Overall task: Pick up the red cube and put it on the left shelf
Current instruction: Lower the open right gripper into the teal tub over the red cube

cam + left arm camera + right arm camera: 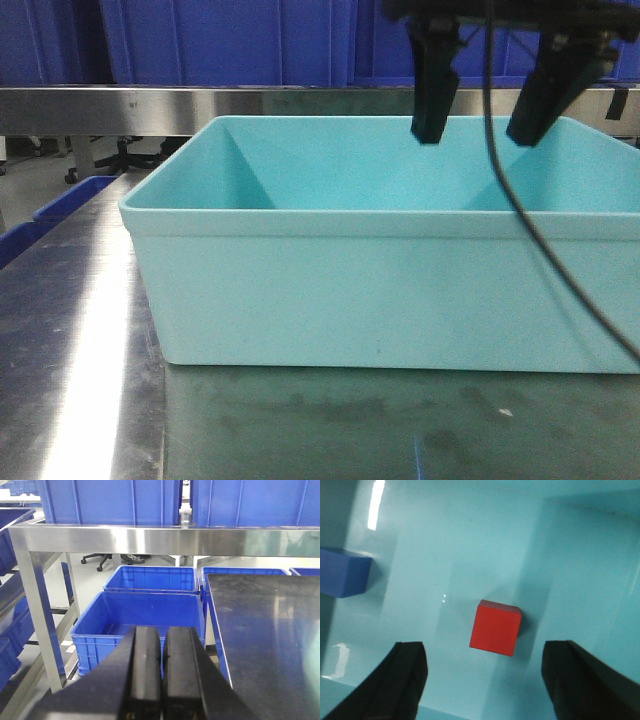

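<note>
The red cube lies on the floor of the teal bin, seen only in the right wrist view. My right gripper hangs open above the bin, its two black fingers wide apart, with the cube below and between them, untouched. In the front view the bin's wall hides the cube. My left gripper is shut with nothing in it, off the table's left edge, facing a steel shelf that carries blue crates.
A blue block lies in the teal bin, left of the red cube. Blue crates stand on the floor left of the dark table top. A black cable hangs from the right arm across the bin's front.
</note>
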Robot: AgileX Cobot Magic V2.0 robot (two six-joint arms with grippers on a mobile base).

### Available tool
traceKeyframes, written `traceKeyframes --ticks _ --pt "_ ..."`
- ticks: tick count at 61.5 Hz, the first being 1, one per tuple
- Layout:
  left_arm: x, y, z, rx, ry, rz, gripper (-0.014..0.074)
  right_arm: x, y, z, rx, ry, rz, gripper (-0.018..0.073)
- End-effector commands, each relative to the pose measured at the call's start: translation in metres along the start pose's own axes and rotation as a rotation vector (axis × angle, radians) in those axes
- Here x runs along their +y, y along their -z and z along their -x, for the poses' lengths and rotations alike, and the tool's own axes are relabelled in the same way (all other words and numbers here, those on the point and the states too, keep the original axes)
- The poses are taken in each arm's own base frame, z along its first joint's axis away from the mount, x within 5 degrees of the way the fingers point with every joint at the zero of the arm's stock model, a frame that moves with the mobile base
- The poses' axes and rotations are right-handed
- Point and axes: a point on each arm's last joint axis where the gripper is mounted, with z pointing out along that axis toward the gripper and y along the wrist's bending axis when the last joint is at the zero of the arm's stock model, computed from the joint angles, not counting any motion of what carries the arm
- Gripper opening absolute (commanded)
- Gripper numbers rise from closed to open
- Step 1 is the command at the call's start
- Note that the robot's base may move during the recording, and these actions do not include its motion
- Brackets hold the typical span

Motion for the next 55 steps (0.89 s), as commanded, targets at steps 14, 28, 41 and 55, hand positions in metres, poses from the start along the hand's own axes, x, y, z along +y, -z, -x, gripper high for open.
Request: traceKeyframes --ticks 14,28,41,55 --pt "0.000 0.000 0.001 -0.080 0.008 0.000 0.0102 -0.001 -0.020 0.011 0.020 0.003 -0.032 0.0597" --pt "0.000 0.000 0.001 -0.080 0.008 0.000 0.0102 -0.004 -0.037 0.011 0.065 -0.007 -0.075 0.0596" --pt "0.000 0.000 0.001 -0.080 0.008 0.000 0.0102 -0.004 -0.050 0.013 0.074 -0.015 -0.077 0.0596" --pt "0.000 0.000 0.001 -0.080 0.008 0.000 0.0102 -0.004 -0.065 0.013 0.110 -0.014 -0.088 0.0579"
